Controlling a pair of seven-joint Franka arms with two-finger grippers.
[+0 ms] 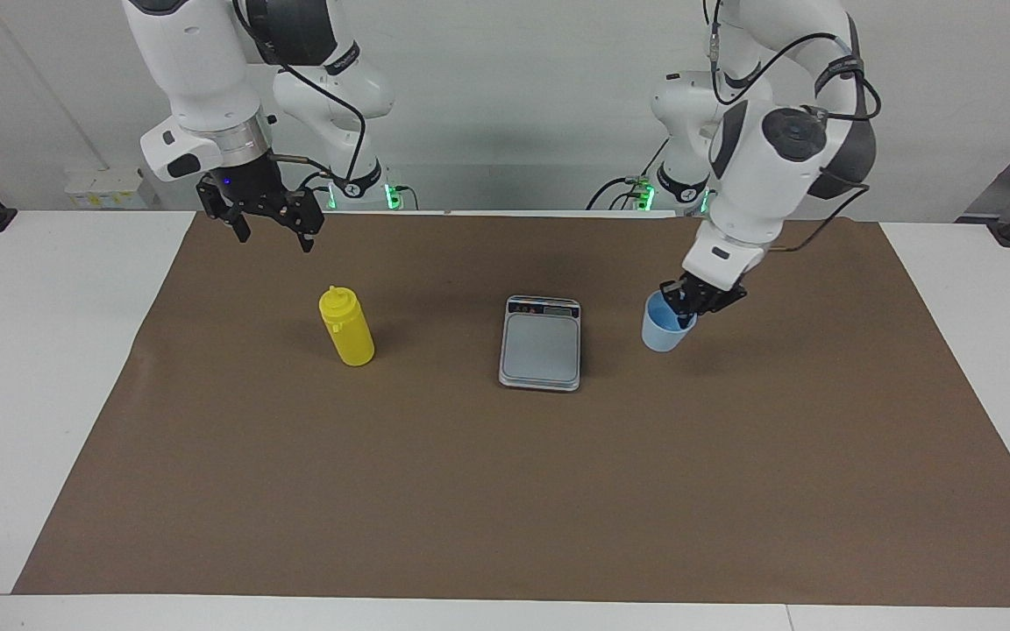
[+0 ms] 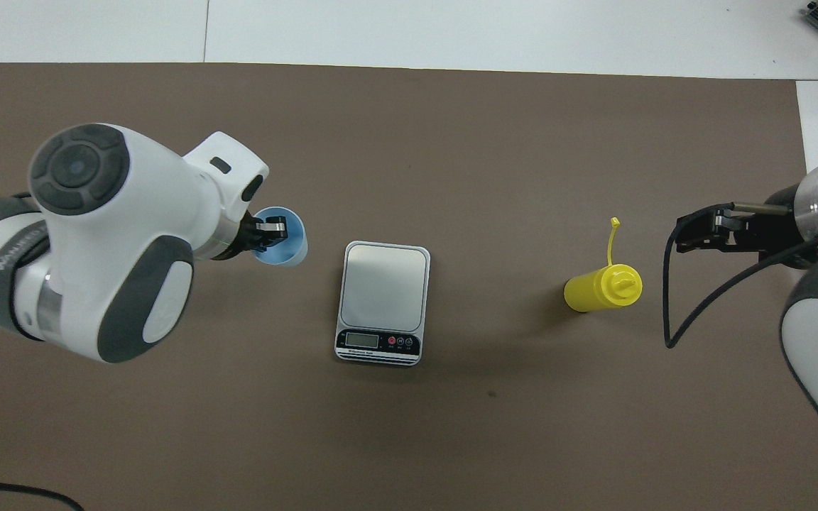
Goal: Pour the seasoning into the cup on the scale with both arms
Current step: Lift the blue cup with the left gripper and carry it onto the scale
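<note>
The cup [image 1: 666, 324] is gripped at its rim by the left gripper [image 1: 687, 300], lifted just beside the scale [image 1: 541, 343]. The right gripper [image 1: 268, 222], jaws spread, is held above the brown mat [image 1: 505, 491], near the seasoning [image 1: 346, 327].

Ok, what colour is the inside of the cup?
Brighter blue than its pale-blue outside; the cup shows it best in the overhead view.
</note>
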